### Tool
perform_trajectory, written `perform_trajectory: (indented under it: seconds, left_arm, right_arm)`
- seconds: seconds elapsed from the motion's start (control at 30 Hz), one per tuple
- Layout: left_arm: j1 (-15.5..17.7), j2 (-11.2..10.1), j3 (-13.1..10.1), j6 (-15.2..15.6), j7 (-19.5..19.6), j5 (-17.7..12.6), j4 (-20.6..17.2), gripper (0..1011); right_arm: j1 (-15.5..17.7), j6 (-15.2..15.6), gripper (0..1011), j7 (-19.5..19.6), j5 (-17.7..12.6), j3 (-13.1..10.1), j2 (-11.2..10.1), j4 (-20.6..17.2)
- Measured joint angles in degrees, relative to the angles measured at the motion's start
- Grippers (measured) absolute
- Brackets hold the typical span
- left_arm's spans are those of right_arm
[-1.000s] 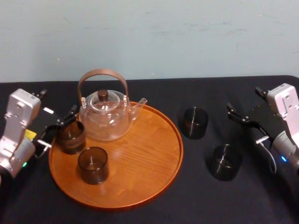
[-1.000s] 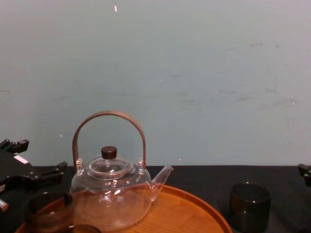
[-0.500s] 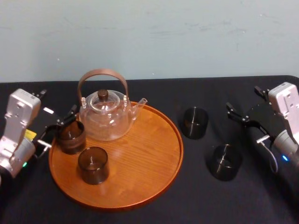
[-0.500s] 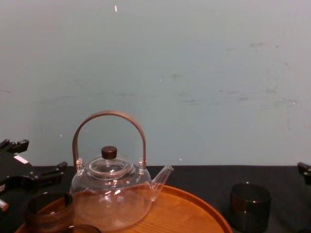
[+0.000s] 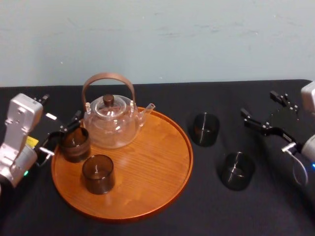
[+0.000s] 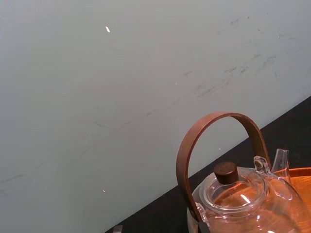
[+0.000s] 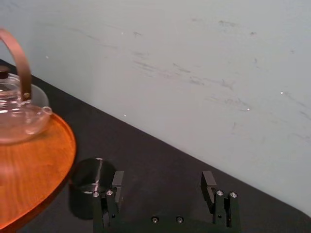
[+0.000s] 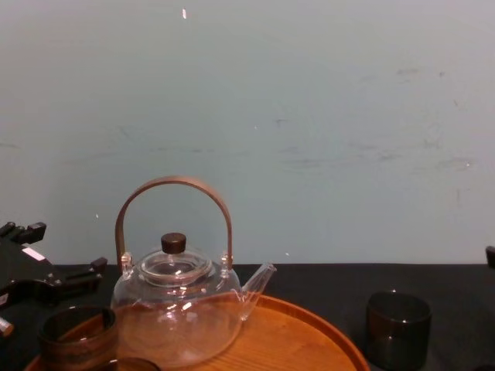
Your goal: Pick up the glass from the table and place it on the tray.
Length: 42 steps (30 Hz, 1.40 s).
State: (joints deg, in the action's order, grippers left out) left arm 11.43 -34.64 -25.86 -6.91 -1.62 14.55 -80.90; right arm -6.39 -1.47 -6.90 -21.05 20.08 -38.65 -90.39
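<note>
My right gripper (image 5: 257,103) gapes empty; I'd not straddle the glass (image 5: 236,170) at its seven o'clock squarely. Left gripper (image 5: 63,133) parked by the tray (image 5: 147,196), grip empty.

Tray (image 5: 147,191) of orange-brown wood, smooth and faintly glossy, with clear grain; teapot (image 5: 114,130) of clear shiny glass under a matt brown handle (image 5: 107,76) and dark knob (image 5: 108,100). Glasses (image 5: 236,170) of smoky see-through glass, smooth and glinting. Matt black cloth (image 5: 211,211) underneath, dull scuffed pale wall (image 5: 157,39) behind, matt black fingers (image 7: 117,182) with small bright metal screws (image 7: 154,219) on the right gripper (image 7: 163,177)
</note>
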Motion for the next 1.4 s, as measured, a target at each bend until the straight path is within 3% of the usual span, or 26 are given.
perform_trajectory:
  seconds: [0.43,0.73,1.1,1.4]
  left_arm:
    - [0.0,0.0,0.0,0.0,0.0,0.0,0.0,1001]
    - [0.0,0.0,0.0,0.0,0.0,0.0,0.0,1001]
    - [0.0,0.0,0.0,0.0,0.0,0.0,0.0,1001]
    - [0.0,0.0,0.0,0.0,0.0,0.0,0.0,1001]
  right_arm:
    - [8.34,5.33,1002,-6.55,-6.84,-5.91,-5.23,-8.88]
    - [12.79,7.83,1002,-10.63,-8.83,-8.47,-8.04,-12.01]
    - [15.34,10.7,1002,-15.51,-8.99,-9.29,-10.31,-13.23]
    - [15.91,12.82,1003,-18.39,-8.59,-9.41,-10.56,-12.8]
